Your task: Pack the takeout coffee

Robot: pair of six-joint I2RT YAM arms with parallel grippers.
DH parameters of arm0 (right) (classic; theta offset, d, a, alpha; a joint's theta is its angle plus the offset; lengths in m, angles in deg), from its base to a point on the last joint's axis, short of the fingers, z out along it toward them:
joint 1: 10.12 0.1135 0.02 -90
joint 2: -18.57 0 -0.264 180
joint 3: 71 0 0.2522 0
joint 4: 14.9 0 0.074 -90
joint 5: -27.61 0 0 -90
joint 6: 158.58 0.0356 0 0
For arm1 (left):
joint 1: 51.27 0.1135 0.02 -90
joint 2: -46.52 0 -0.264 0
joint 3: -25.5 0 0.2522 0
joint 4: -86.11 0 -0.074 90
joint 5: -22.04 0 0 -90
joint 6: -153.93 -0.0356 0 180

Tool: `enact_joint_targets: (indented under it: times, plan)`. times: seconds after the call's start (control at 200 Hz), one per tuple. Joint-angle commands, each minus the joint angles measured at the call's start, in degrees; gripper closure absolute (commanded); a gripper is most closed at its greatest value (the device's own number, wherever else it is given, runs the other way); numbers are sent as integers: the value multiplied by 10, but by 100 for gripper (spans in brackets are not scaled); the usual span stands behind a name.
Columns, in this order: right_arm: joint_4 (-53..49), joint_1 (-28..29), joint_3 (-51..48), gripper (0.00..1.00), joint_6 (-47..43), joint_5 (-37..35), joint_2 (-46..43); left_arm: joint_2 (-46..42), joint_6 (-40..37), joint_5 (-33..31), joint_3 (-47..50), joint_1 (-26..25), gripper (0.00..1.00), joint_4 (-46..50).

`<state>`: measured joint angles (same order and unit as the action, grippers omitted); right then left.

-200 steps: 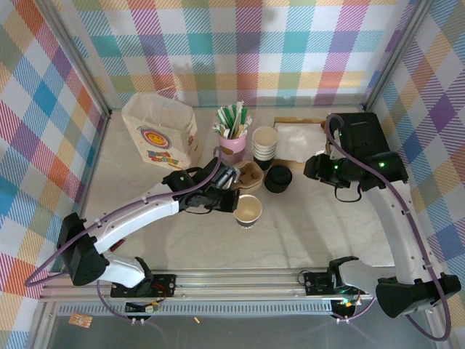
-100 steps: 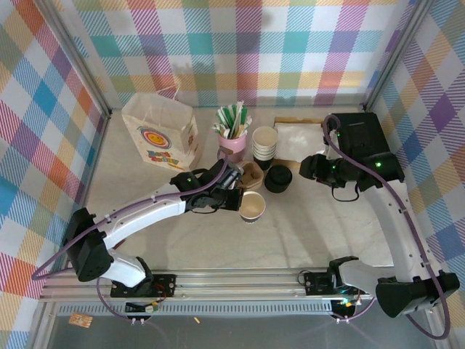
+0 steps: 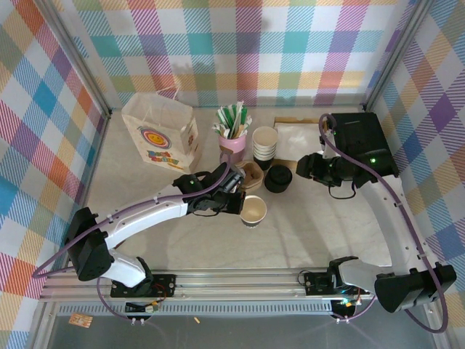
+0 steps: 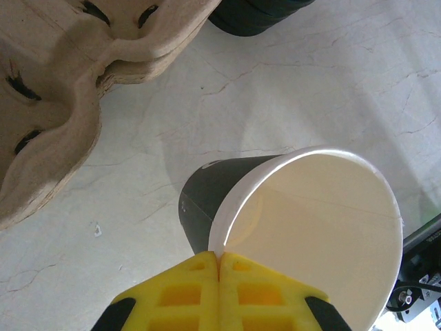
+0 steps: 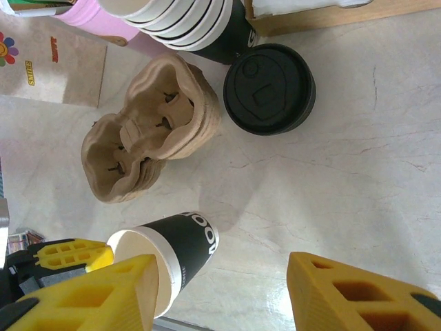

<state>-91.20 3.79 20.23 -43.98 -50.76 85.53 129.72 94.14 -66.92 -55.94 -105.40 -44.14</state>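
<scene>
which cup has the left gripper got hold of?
The lone black-sleeved cup: the left gripper is shut on its rim. The other cups sit nested in a stack by the pink straw holder.

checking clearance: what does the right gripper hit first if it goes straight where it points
Probably the stack of black lids, ahead of the open right gripper past bare table. Its height is unclear, so it might pass above.

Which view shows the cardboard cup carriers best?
Right wrist: the stacked cardboard cup carriers lie whole and unobstructed. Left wrist crops them at the frame edge; top external shows them small and distant.
</scene>
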Motion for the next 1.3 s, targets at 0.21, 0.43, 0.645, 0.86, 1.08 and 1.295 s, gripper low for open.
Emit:
enact_joint_targets:
  times: [0.21, 0.43, 0.645, 0.86, 1.08, 1.295]
  plan:
    - [8, 3, -2, 47, 5, 19, -7, 1, -8, 3, 6, -8, 100, 13]
    - [14, 3, -11, 48, 10, 27, -4, 4, -2, 5, 5, -8, 100, 21]
    - [15, 11, -7, 48, 6, 30, 6, 13, 7, -4, 8, -8, 100, 25]
    - [17, 19, -2, 48, 11, 34, 14, 45, 16, -2, -5, -8, 100, 18]
    - [11, 24, 9, 48, 9, 29, 16, 70, 11, -8, -12, -8, 100, 29]
    - [8, 24, 5, 48, 13, 27, 12, 59, 18, -15, -8, -8, 100, 20]
